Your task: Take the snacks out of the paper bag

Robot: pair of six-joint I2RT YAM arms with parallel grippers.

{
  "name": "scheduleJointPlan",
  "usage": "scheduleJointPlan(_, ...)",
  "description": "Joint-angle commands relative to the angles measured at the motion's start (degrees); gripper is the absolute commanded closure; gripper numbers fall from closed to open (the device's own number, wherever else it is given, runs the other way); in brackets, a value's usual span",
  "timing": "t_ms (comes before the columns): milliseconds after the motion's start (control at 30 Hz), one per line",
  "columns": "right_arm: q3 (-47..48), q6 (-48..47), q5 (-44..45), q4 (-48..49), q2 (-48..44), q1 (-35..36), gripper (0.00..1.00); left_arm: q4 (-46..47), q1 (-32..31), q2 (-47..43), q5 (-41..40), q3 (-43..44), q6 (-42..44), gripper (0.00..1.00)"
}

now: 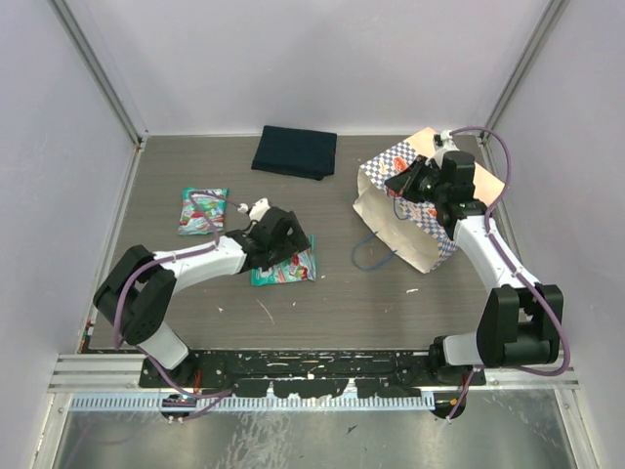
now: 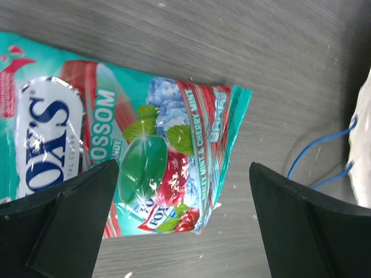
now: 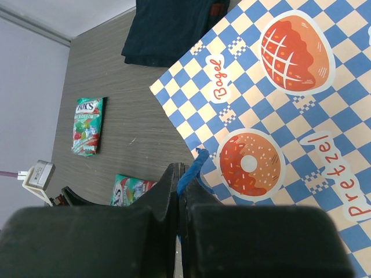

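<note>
The paper bag (image 1: 389, 213), blue-and-white checkered with doughnut pictures (image 3: 290, 98), sits tipped at the right of the table. My right gripper (image 1: 406, 186) (image 3: 182, 174) is shut on its blue cord handle (image 3: 195, 165) at the bag's top edge. One teal snack pouch (image 1: 202, 210) (image 3: 88, 124) lies flat at the left. A second teal pouch (image 1: 283, 267) (image 2: 145, 145) (image 3: 130, 190) lies on the table under my left gripper (image 1: 281, 244) (image 2: 182, 174), which is open, its fingers apart above the pouch's lower end without touching it. Whatever is inside the bag is hidden.
A dark navy folded cloth (image 1: 294, 151) (image 3: 174, 26) lies at the back centre. The bag's other blue cord handle (image 1: 371, 256) (image 2: 319, 156) trails loose on the table between the bag and the second pouch. Grey walls enclose the table on three sides.
</note>
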Motion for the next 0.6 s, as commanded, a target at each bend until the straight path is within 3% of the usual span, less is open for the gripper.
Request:
scheduleJointPlan(0, 1.05, -0.92, -0.03, 2.52, 0.84, 0.00, 0.98, 7.00, 3.76, 1.00, 12.32, -1.43, 19.99, 0.02)
scheduleJointPlan(67, 0.78, -0.50, -0.06, 3.15, 0.98, 0.03, 0.98, 4.11, 6.55, 2.67, 21.46, 0.43, 27.68, 0.02)
scheduleJointPlan(167, 0.66, 0.40, -0.54, 4.01, 1.48, 0.04, 0.98, -5.21, 8.54, 6.79, 25.84, 6.13, 34.64, 0.02)
scheduleJointPlan(400, 1.31, 0.03, -0.65, 3.45, 0.77, 0.00, 0.97, -19.08, 8.60, 4.92, 4.52, 13.05, 41.29, 0.02)
scheduleJointPlan(567, 1.51, 0.31, -1.20, 3.59, 0.62, 0.02, 0.97, -23.50, 7.91, -0.07, -5.88, 17.08, 47.74, 0.02)
